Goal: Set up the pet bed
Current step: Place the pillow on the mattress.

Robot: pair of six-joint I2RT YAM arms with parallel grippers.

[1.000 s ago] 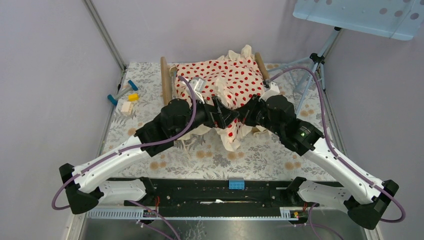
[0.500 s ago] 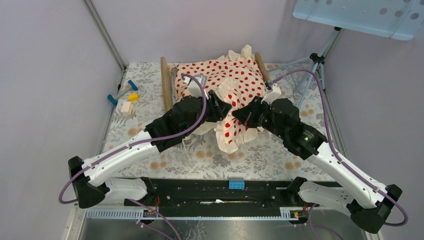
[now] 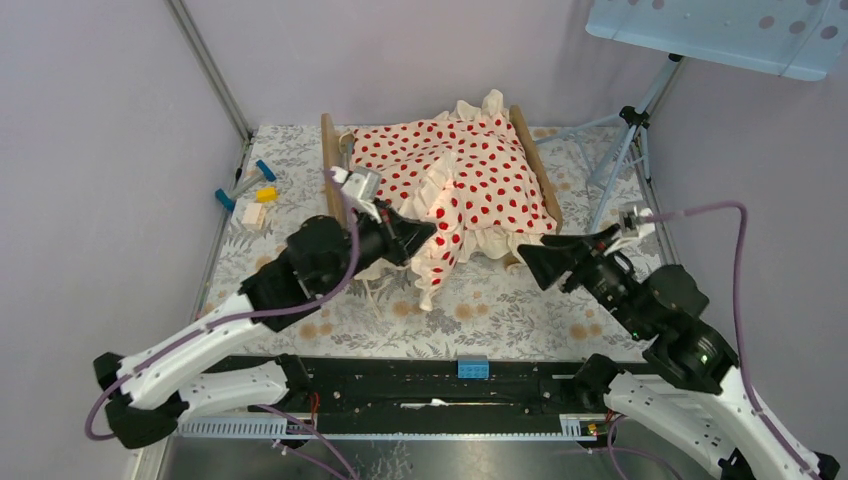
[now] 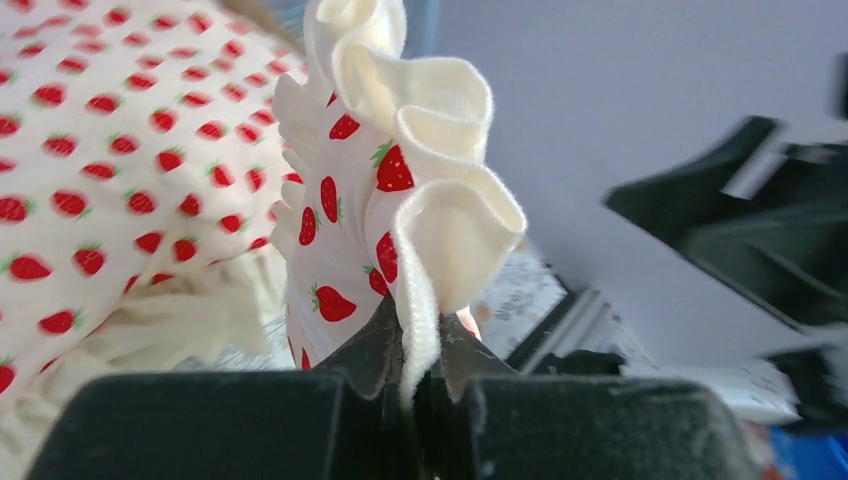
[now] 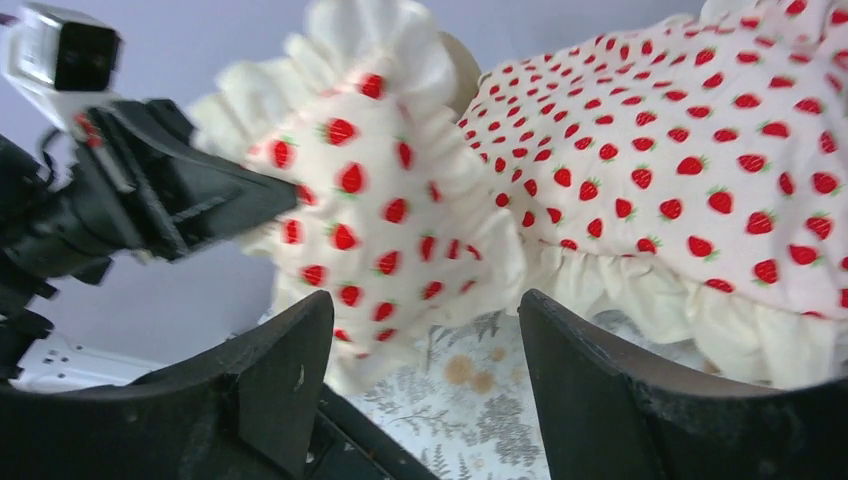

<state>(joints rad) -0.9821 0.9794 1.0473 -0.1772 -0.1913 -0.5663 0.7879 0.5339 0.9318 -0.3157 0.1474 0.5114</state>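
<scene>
A flower-patterned cloth (image 3: 500,310) is covering the table, and plain pale lilac walls (image 3: 100,150) are closing it in at the left and back. A tripod (image 3: 625,140) is standing at the table's far right corner, with a light-blue dotted panel (image 3: 720,30) hanging above it. A few small coloured blocks (image 3: 248,195) are lying near the left edge. A small blue tag (image 3: 473,367) is sitting on the black rail between the arm bases; any marking on it is too small to read.

The pet bed (image 3: 329,160) is standing at the far middle of the table, its wooden end boards showing on both sides of a strawberry-print blanket (image 3: 490,170) that is draping over it.

The left gripper (image 3: 425,228) is clenching the cream frill of a ruffled cloth (image 4: 440,215) in the same print, which is hanging down over the bed's near side; whether it is a pillow or a corner of the blanket is unclear. The right gripper (image 5: 425,300) is hovering near the bed's near right corner, its jaws spread and gripping nothing.
</scene>
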